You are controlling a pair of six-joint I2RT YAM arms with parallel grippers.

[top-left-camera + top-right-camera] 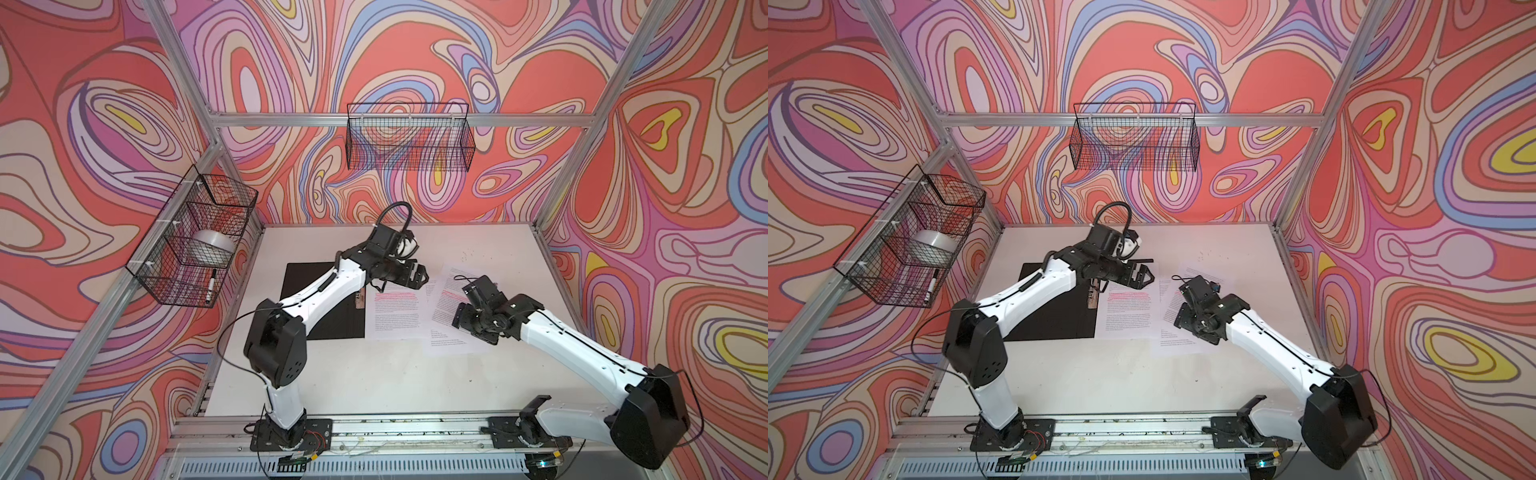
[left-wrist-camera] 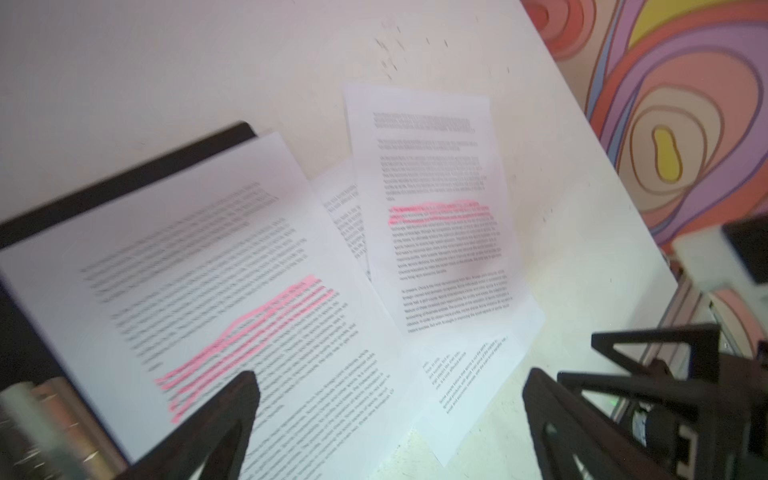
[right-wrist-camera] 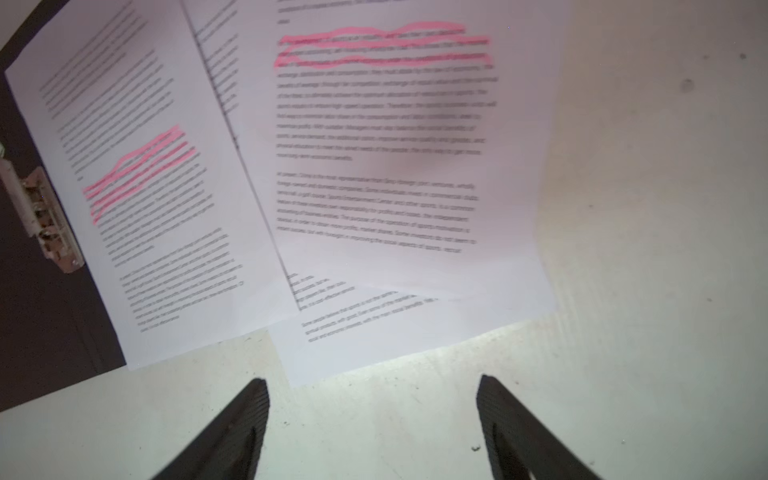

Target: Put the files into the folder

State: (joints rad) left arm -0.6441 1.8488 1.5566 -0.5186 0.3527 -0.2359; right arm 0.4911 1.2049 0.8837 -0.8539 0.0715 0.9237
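The folder [image 1: 332,322] lies opened flat on the white surface [image 1: 374,382], left of the middle. Its black inside faces up and the metal clip [image 3: 45,220] sits along the spine.

The files [image 2: 374,257] are three white sheets of small black print. In every view most of the print is too small or too blurred to read.
- **Sheet in the folder:** the first sheet [image 1: 395,318] lies squarely on the folder's right half, its left edge just beside the clip. Several lines in its upper part are marked in pink.
- **Loose sheets:** the other two rest on the bare surface just right of the folder, overlapping each other. The upper sheet [image 2: 436,249] is turned slightly and also carries a band of pink. The lower sheet [image 2: 469,386] sticks out beneath it toward the robot, showing a few lines of text, and meets the edge of the first sheet.

The left hand [image 1: 417,276] hovers above the far end of the first sheet, released, its fingers [image 2: 232,415] spread wide with nothing between them. The right hand [image 3: 372,384] is also released and grasps nothing. Its fingers [image 3: 245,419] stand apart over bare surface, just at the near edge of the lower sheet.

A wire basket [image 1: 166,286] on the left wall holds a white bowl and a marker [image 1: 210,286], whose label is too small to tell
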